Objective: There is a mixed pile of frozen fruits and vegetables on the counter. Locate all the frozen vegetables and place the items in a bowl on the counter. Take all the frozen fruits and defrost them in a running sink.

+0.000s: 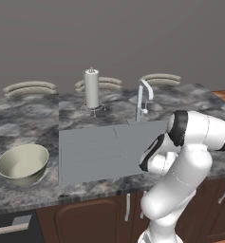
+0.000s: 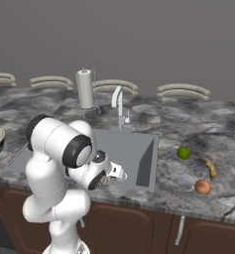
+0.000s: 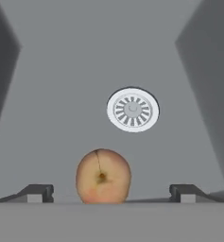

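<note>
My gripper (image 3: 111, 193) hangs open inside the sink (image 3: 61, 94), its two fingertips (image 3: 35, 191) standing wide apart. Between them, touching neither, is a frozen fruit (image 3: 103, 176), a pale peach-yellow lump near the round metal drain (image 3: 133, 109). In the right base view the hand (image 2: 111, 173) reaches low into the basin (image 2: 134, 149). On the counter (image 2: 198, 124) to the right lie a frozen fruit, a lime-green ball (image 2: 183, 153), and a frozen vegetable, a reddish-brown oval lump (image 2: 203, 187). The pale cream-green bowl (image 1: 23, 163) stands on the counter left of the drainboard.
A curved chrome tap (image 1: 143, 97) rises behind the basin and a paper towel roll (image 1: 91, 88) stands beside it. Curved stool backs (image 1: 29, 88) line the back edge. A yellow-brown banana (image 2: 210, 168) lies between the lime-green ball and the oval lump. My white arm (image 1: 190, 156) crosses the sink's right side.
</note>
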